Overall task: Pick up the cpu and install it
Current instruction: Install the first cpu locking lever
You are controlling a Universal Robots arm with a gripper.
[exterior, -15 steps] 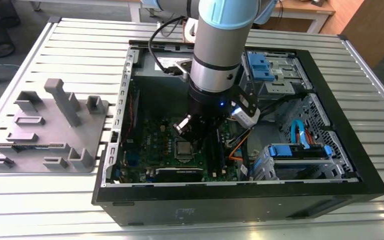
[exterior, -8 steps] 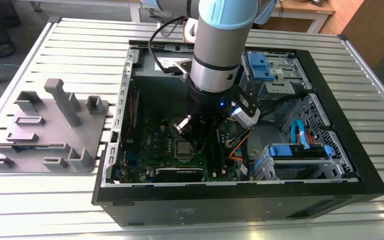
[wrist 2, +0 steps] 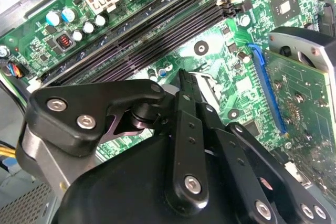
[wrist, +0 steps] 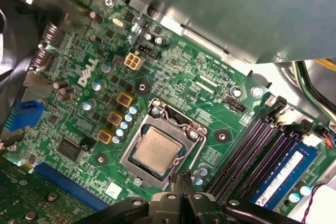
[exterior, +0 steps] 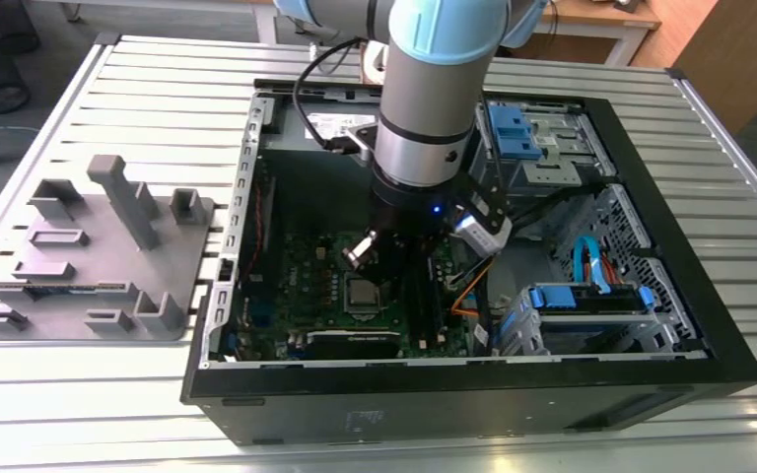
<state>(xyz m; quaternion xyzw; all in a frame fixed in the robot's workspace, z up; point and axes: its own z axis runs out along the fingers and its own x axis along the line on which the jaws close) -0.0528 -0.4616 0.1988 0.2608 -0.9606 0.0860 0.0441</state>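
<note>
The cpu is a flat, shiny silver square. It sits in its metal socket on the green board. The black pincer hangs just beside it, fingers together, holding nothing.

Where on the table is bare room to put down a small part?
Bare slats of the table lie in front of the grey fixture plate, and beyond it. Inside the computer case it is crowded: motherboard, drive bays, cables, the arm.

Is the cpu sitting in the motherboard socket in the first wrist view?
Yes. The cpu lies flat inside the silver socket frame on the green motherboard.
</note>
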